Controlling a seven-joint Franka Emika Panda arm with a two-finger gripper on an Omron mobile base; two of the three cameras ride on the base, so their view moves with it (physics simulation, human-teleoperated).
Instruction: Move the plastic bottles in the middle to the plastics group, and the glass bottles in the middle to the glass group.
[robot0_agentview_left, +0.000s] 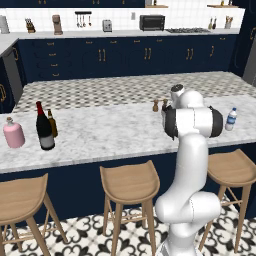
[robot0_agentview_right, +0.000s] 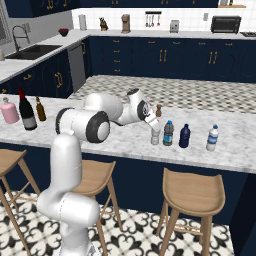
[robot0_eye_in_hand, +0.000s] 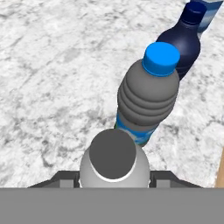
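Observation:
My gripper (robot0_agentview_right: 153, 127) reaches down onto the clear plastic bottle (robot0_agentview_right: 155, 136) with the dark grey cap and is shut on it. In the hand view that bottle (robot0_eye_in_hand: 113, 164) sits between the two fingertips (robot0_eye_in_hand: 65, 178). Right beside it stands the dark plastic bottle (robot0_eye_in_hand: 148, 96) with a blue cap and teal label (robot0_agentview_right: 168, 133). Beyond are the navy bottle (robot0_agentview_right: 184, 136) and the clear blue-label water bottle (robot0_agentview_right: 212, 138). Far left on the counter, the tall wine bottle (robot0_agentview_left: 44, 127) stands next to the brown beer bottle (robot0_agentview_left: 52, 123) and the pink bottle (robot0_agentview_left: 14, 133).
Two small wooden shakers (robot0_agentview_left: 155, 105) stand at the far edge of the marble counter (robot0_agentview_left: 110, 130), behind the arm. Wooden stools (robot0_agentview_left: 129, 182) line the near side. A sink (robot0_agentview_right: 30, 50) sits in the back left counter.

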